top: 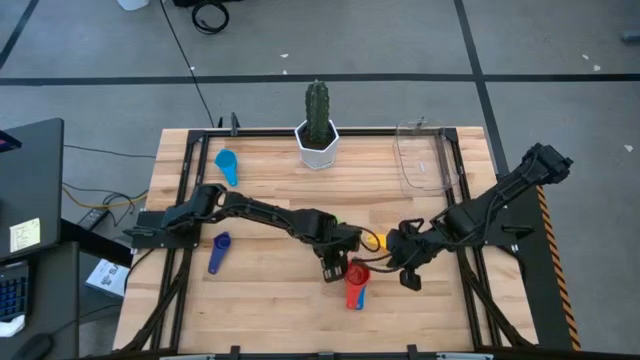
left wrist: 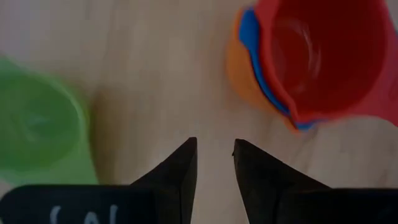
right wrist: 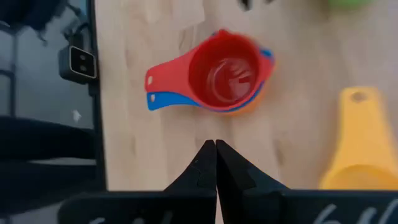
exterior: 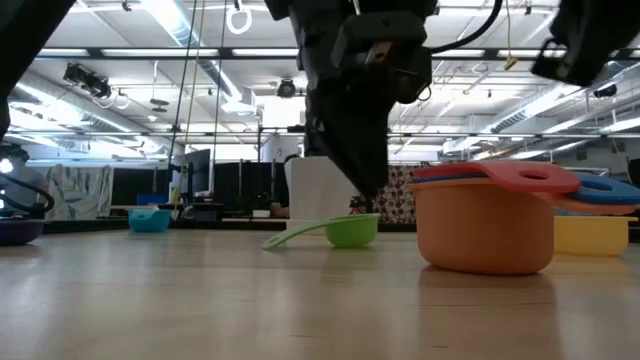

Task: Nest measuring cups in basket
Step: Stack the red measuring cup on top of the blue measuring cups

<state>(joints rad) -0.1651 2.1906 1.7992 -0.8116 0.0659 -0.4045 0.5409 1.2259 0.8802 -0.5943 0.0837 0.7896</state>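
A stack of measuring cups [top: 357, 285], red inside blue inside orange, stands on the wooden table near its front. My left gripper [left wrist: 215, 155] hovers open just left of the stack [left wrist: 323, 56], with only bare wood between its fingers; the green cup [left wrist: 37, 134] sits on its other side. My right gripper [right wrist: 216, 146] is shut and empty, raised to the right of the stack [right wrist: 224, 74], beside the yellow cup [right wrist: 357, 143]. A light blue cup [top: 227, 165] and a purple cup [top: 218, 252] lie on the table's left. The clear basket [top: 425, 158] stands at the far right.
A white pot with a green cactus [top: 318, 130] stands at the far edge, left of the basket. In the low view the green cup [exterior: 350, 230] sits on its base left of the orange cup [exterior: 485, 225]. Bare wood lies along the front edge.
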